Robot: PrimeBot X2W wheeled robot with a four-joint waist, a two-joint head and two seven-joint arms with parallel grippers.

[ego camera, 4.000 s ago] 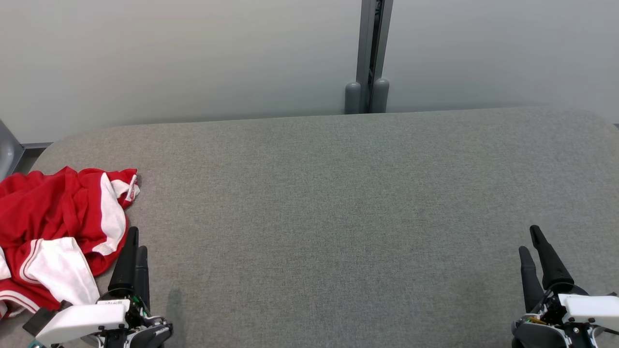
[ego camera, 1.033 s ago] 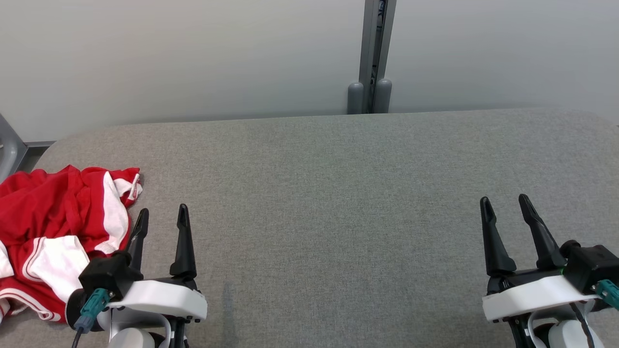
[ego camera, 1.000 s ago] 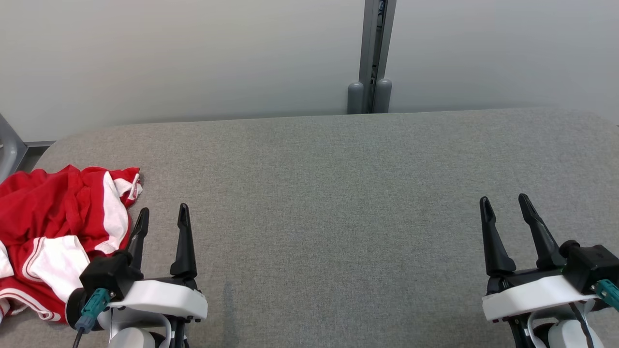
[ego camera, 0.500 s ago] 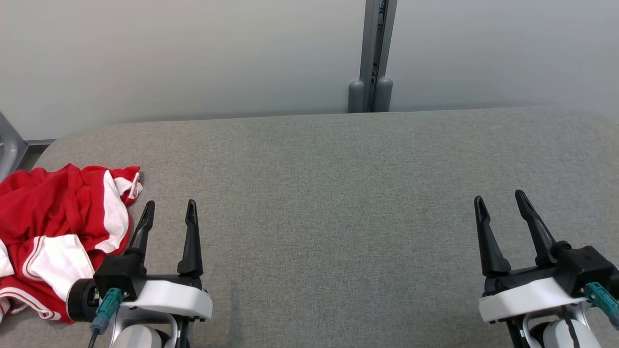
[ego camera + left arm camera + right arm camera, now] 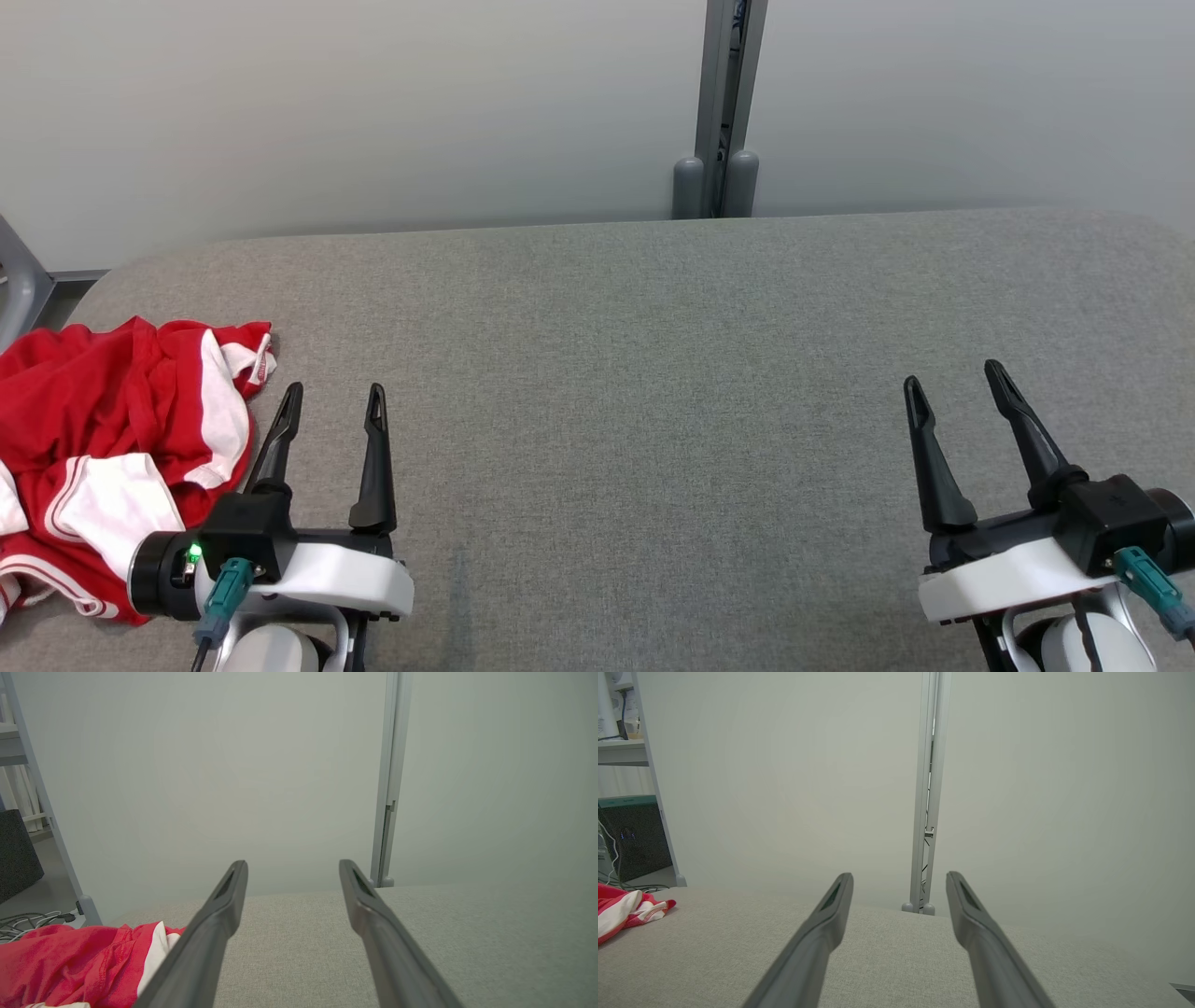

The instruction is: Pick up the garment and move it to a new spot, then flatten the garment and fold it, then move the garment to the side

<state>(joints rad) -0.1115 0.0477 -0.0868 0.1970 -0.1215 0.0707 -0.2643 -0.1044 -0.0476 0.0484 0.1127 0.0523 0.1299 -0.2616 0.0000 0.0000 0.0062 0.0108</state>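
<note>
A crumpled red and white garment (image 5: 103, 448) lies in a heap at the left edge of the grey padded table (image 5: 635, 373). My left gripper (image 5: 334, 394) hovers just to its right, open, nothing between its fingers. The wrist views show the cloth too: garment (image 5: 84, 966) at the lower left beside the left finger, garment (image 5: 626, 910) far off at the left edge. My right gripper (image 5: 952, 383) stands open and empty over the table's right side, far from the cloth. Both also show as left gripper (image 5: 293, 863) and right gripper (image 5: 900, 875).
A pale wall with a grey vertical post (image 5: 724, 103) runs behind the table. A grey frame leg (image 5: 17, 280) stands off the table's left end, with a dark box (image 5: 635, 835) and cables (image 5: 28, 919) on the floor beyond.
Both grippers stayed open and rose further up the head view. In the last second they hardly moved. The garment has not moved.
</note>
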